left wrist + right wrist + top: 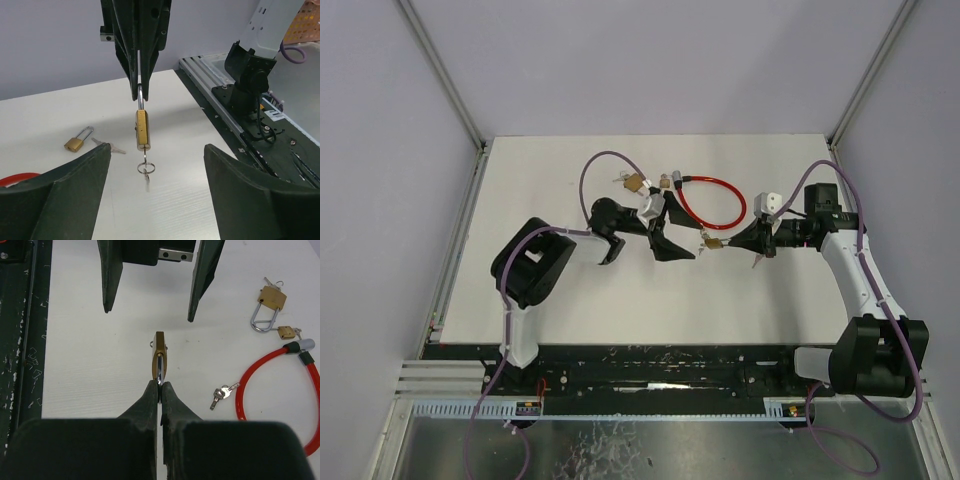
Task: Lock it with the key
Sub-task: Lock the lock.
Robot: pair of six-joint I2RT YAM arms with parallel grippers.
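Above the middle of the table (570,300), the right gripper (159,386) is pinched tight on the shackle of a brass padlock (159,352), holding it clear of the surface; the left gripper (156,148) faces it with its fingers spread wide and nothing between them; the padlock's long axis runs along the line joining the 2 grippers, shackle toward the right one, keyhole end toward the left one; a key ring (146,167) with a key (146,176) hangs off that end, so the left arm is plainly the nearer to it, and I judge the turning falls to that arm; whether the shackle is pushed home I cannot tell

Counted: 2 grippers; 1 red cable lock (243,395); 4 padlocks as I match the views: 1 held, a big one (272,296) and a small one (285,332) by the cable's end, 1 more (74,144) lying apart; a loose bunch of keys (222,393) beside the cable, too small to count
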